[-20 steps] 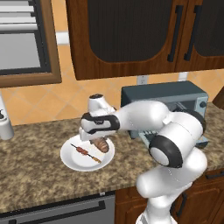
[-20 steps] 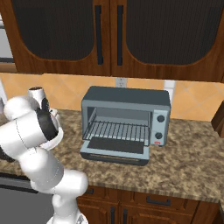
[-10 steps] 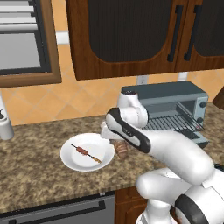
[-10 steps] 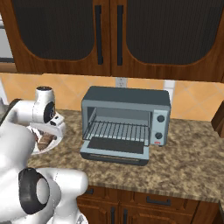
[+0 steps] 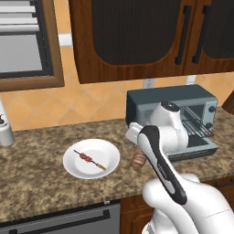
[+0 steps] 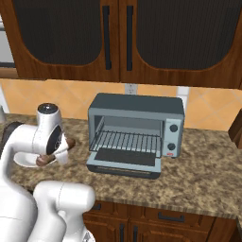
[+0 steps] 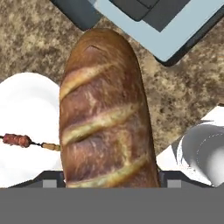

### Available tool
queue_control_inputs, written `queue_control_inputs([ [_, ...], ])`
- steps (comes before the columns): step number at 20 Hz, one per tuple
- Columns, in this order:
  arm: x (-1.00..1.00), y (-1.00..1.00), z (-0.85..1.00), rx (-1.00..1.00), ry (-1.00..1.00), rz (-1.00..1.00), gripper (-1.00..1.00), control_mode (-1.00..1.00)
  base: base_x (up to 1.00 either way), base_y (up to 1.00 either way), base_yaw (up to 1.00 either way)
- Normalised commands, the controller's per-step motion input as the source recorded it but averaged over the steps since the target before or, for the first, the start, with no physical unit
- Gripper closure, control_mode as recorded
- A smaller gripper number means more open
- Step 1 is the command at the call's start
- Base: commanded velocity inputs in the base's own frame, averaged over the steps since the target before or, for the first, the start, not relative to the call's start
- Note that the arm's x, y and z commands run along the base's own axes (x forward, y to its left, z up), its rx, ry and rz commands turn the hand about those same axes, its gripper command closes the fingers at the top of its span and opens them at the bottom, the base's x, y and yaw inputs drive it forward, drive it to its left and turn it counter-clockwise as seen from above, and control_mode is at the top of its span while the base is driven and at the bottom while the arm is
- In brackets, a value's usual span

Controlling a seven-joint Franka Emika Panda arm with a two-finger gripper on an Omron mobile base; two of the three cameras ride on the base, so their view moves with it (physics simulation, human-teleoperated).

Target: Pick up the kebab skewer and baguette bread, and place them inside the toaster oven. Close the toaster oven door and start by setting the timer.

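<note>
- Far left, the round white plate (image 5: 91,157) sits on the speckled brown granite surface (image 5: 36,183), and the thin kebab skewer with dark red-brown meat chunks (image 5: 89,159) lies on it alone, well apart from the oven.
- Just right of the plate, the stubby reddish-brown baguette loaf (image 7: 105,113) is off the plate and carried in the air, above the surface between plate and oven.
- In the hand view the loaf runs straight out from between the fingers (image 7: 52,180), its long axis across the camera's line of sight, its far end aimed toward the oven's front corner.
- The two-finger gripper (image 7: 109,183) is clamped around the loaf's middle; the dark tips barely peek out on either side of it.
- From the right base view, the loaf (image 6: 56,152) peeks out under the white wrist, left of the oven.
- Further right, the boxy blue-grey toaster oven (image 6: 137,130) stands waiting, its drop-down glass door (image 6: 125,163) flat and fully open, the wire rack (image 6: 127,141) bare.
- The call: the cavity lies to the loaf's right, so the carry probably has to swing across over the lowered door and go in lengthwise onto the rack.
</note>
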Motion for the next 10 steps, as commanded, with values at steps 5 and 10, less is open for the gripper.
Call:
queue_control_inputs([
  [5,0.00,-0.48,0.45,0.10,-0.06,-0.68,1.00,-1.00,0.00,0.00,0.00],
  [10,0.00,-0.75,0.74,0.06,0.00,-0.42,1.00,-1.00,0.00,0.00,0.00],
])
